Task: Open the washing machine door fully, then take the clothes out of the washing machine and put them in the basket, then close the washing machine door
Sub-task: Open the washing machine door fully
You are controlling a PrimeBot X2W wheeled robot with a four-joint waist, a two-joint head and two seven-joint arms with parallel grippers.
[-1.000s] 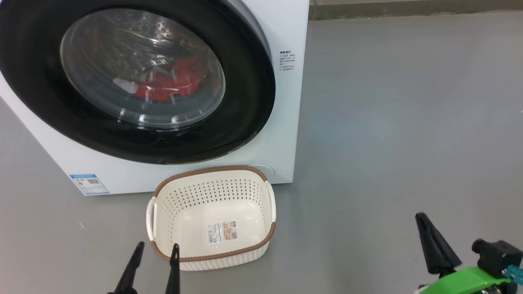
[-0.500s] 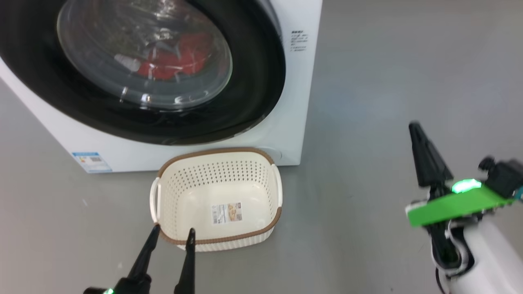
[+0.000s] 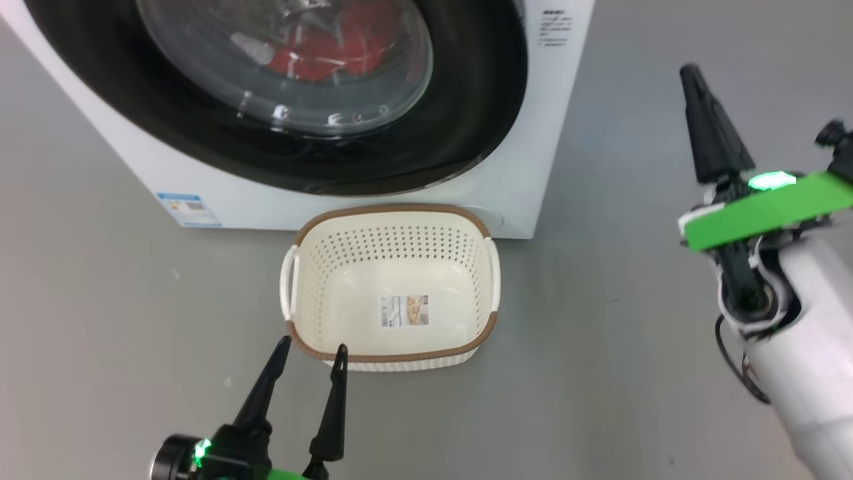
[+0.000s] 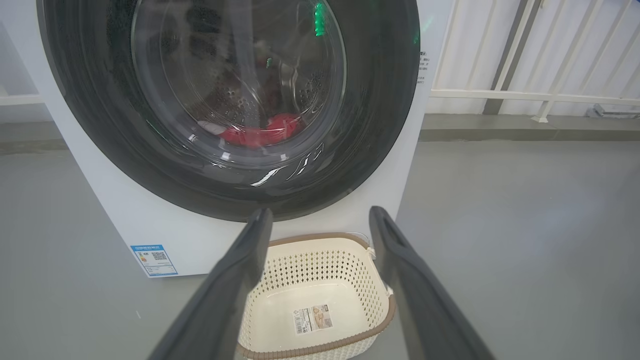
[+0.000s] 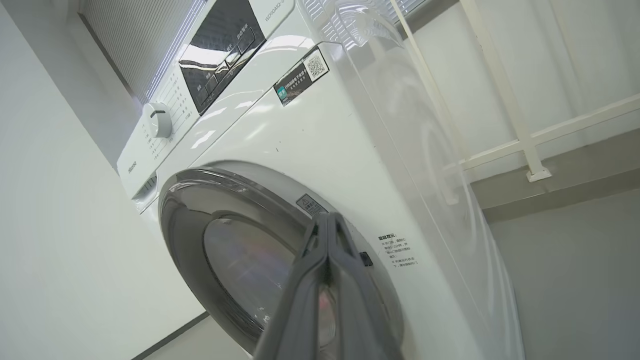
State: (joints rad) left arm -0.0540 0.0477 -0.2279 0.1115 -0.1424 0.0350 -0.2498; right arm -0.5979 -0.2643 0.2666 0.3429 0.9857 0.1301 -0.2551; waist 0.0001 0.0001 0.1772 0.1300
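Note:
The washing machine fills the top left of the head view. The washing machine door lies flat against its front, and the red clothes show through the glass. The cream basket stands on the floor just in front, with nothing in it but a sticker. My left gripper is open at the basket's near left corner. In the left wrist view the left gripper frames the basket, with the clothes behind the door. My right gripper is shut on nothing, raised to the right of the machine. The right wrist view has this gripper pointing at the door's right rim.
Grey floor stretches open to the right of the machine and basket. A white railing runs behind the machine. The control panel and dial sit along the machine's top. A small blue label is at its lower left front.
The head camera has tilted, so machine and basket sit higher and further right. My right arm has risen well up the picture, and its fingers have closed. The left gripper stays open.

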